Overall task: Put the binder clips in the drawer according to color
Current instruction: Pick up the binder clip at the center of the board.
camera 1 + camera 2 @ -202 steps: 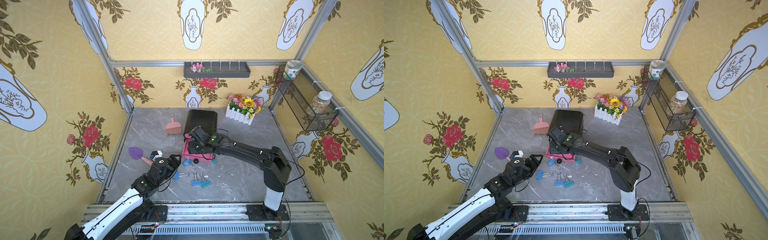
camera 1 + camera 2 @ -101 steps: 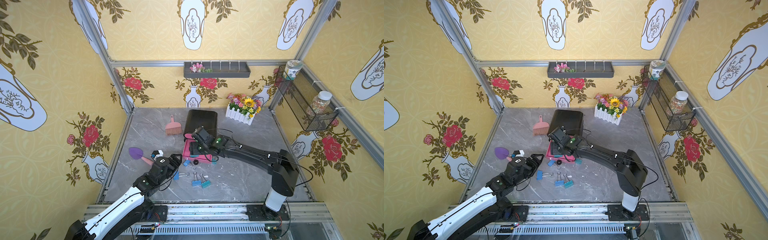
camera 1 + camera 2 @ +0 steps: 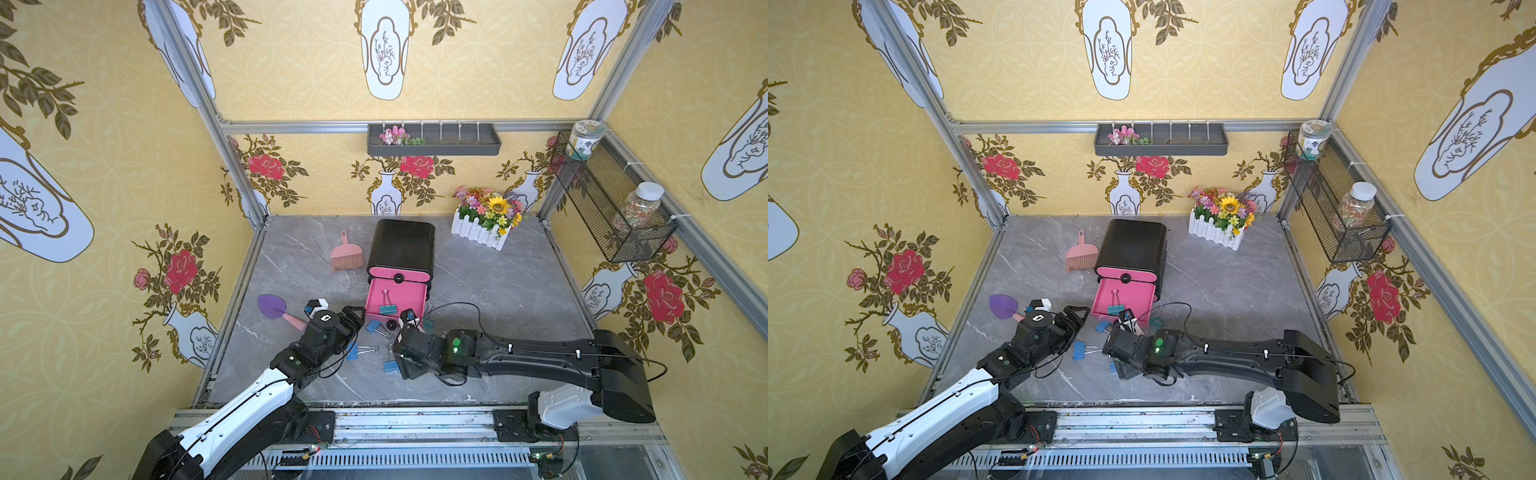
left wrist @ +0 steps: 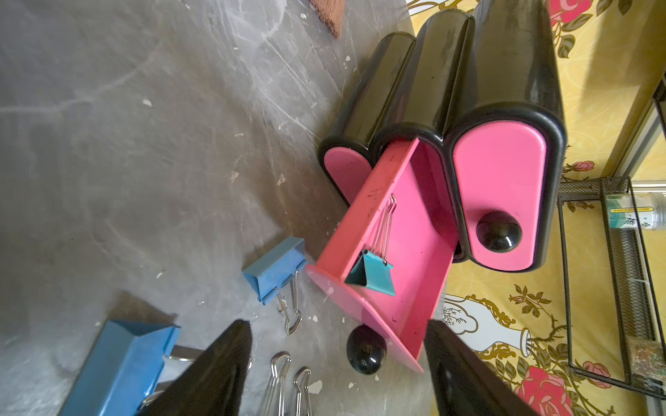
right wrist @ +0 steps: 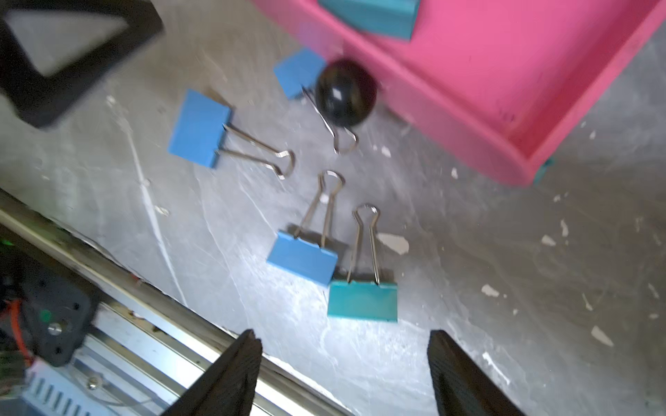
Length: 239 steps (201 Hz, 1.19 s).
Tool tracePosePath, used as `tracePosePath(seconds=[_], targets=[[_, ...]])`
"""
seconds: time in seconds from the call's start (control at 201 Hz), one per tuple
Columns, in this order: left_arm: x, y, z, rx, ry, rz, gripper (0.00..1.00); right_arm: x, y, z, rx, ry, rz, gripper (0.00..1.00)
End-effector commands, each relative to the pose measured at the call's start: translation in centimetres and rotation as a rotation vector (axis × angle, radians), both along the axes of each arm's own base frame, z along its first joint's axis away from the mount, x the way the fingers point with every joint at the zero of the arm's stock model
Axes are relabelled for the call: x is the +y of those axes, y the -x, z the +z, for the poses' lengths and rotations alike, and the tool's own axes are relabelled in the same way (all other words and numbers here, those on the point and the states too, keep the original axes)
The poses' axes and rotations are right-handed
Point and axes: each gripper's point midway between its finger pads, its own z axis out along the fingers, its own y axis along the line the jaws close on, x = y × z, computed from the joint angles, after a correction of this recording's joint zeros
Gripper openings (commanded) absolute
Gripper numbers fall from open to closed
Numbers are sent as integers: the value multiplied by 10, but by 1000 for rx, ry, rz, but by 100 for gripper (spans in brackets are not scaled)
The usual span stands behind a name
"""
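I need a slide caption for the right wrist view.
Open right gripper above one teal binder clip and three blue binder clips on the table, near the open pink drawer.

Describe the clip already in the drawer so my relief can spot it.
Find the black plastic cabinet with pink drawer fronts mid-table. Its pulled-out pink drawer holds a teal metal binder clip with silver wire handles. It is the only clip inside; the blue clips lie outside it.
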Motion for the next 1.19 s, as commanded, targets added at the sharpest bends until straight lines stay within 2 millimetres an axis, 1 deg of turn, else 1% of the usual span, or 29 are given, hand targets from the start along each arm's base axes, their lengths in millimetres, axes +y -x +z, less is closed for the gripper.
tracePosePath(seconds=[0.0, 0.06, 0.139, 0.309, 0.448, 0.578, 0.687, 0.841, 0.956, 1.085, 1.185], targets=[[-2, -2, 6, -20, 14, -10, 81, -8, 4, -20, -20, 46, -58, 80], [-2, -2, 9, -24, 11, -9, 81, -9, 6, -31, -12, 77, -55, 80], [0, -1, 11, -25, 9, -5, 81, -6, 7, -41, -2, 87, -48, 81], [6, 4, 11, -24, 3, 8, 81, -2, 5, -54, 13, 97, -44, 83], [9, 7, 8, -18, 7, 15, 81, -2, 1, -61, 29, 91, -47, 83], [9, 8, 8, -16, 9, 14, 81, -1, 0, -64, 44, 86, -42, 78], [8, 7, 7, -14, 8, 14, 81, 2, 2, -68, 59, 89, -27, 73], [7, 6, 7, -15, 10, 8, 81, 0, 5, -74, 78, 100, -25, 67], [7, 6, 8, -17, 10, 10, 81, -1, 5, -75, 77, 102, -27, 62], [7, 7, 6, -11, 12, 10, 81, -1, 1, -75, 72, 108, -34, 61], [7, 7, 6, -12, 12, 9, 81, 0, 1, -76, 74, 115, -32, 56]])
